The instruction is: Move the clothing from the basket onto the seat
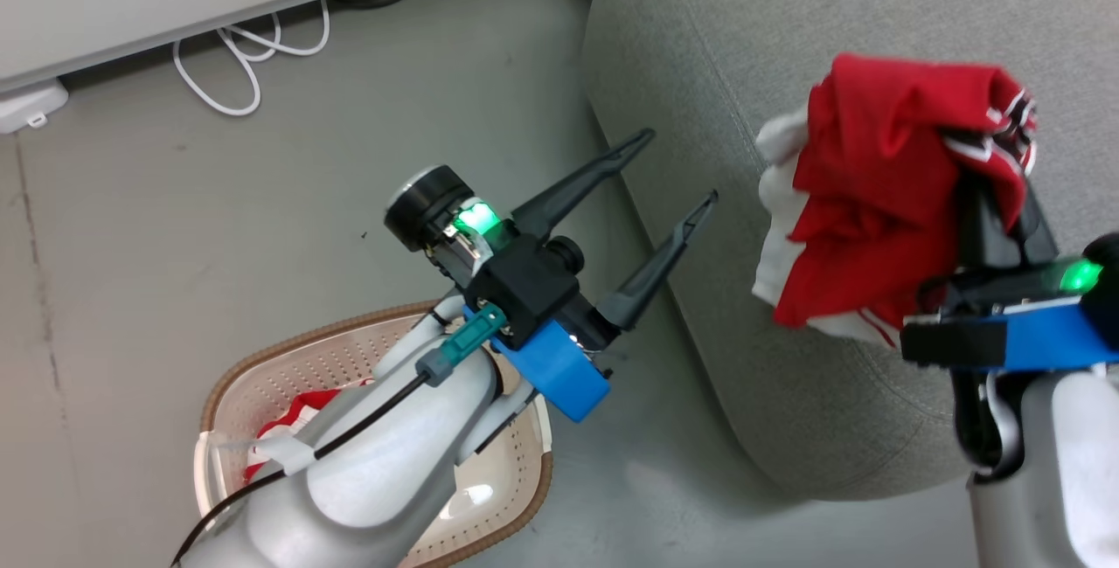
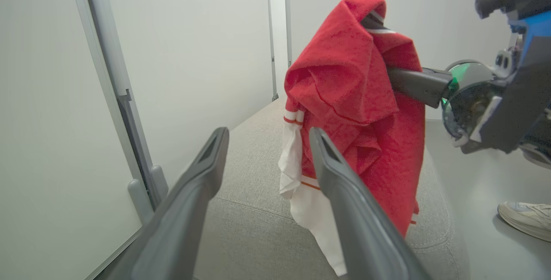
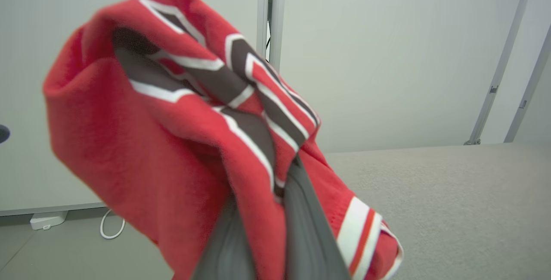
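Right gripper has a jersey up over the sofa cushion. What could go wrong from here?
1. The held jersey is draped over the right gripper's jaws, so it may cling when they open.
2. It hangs near the seat's rounded edge; released here, it might slide to the floor.

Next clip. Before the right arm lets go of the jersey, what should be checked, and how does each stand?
1. Grip of the right gripper: ok, shut on the held jersey.
2. Drop spot: ok, the held jersey hangs over the seat.
3. Hem touching the seat: cannot tell.
4. Clearance of the left gripper: ok, open, empty, apart from the cloth.
5. State of the basket: not ok, a second jersey lies inside.
6. Clearance from the shoe on the floor: cannot tell.
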You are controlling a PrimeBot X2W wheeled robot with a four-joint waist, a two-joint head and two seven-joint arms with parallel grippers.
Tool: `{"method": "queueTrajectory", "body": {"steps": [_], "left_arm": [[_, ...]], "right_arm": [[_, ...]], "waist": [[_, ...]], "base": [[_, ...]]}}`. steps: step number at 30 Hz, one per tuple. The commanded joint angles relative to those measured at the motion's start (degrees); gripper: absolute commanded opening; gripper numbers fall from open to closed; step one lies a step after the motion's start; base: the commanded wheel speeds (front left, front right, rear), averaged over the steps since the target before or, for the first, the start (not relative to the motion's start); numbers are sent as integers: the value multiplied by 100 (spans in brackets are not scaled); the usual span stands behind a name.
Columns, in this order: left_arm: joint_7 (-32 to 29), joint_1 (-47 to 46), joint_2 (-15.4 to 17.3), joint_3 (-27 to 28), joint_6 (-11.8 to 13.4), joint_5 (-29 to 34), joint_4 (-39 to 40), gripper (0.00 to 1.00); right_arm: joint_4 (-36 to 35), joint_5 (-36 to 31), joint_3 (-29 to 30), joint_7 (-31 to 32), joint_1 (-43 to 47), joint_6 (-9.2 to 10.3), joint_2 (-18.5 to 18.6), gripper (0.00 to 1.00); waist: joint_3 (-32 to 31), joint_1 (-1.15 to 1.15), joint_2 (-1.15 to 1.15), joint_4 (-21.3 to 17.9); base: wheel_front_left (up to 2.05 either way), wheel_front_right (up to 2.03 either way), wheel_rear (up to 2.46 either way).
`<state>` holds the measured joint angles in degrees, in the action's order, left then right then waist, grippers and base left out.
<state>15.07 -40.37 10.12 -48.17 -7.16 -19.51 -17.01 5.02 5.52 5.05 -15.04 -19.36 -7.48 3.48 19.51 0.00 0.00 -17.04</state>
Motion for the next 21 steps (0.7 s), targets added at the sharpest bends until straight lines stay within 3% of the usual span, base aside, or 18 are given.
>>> {"method": "queueTrajectory", "body": {"steps": [1,12,21], "left_arm": [[16,-37,77,69,19,58,24,100],[15,-316,346,284,73,252,228,100],[-66,-699,516,271,69,429,448,100]], "right_arm": [[-85,8,14,-23,-218,-3,-8,0],[-371,15,611,-22,-1908,-3,564,0],[-33,25,1365,-21,-3315,-3,1380,0]], "waist": [[72,0,0,4],[938,0,0,173],[1859,0,0,316]], "base": [[0,0,0],[0,0,0],[0,0,0]]}}
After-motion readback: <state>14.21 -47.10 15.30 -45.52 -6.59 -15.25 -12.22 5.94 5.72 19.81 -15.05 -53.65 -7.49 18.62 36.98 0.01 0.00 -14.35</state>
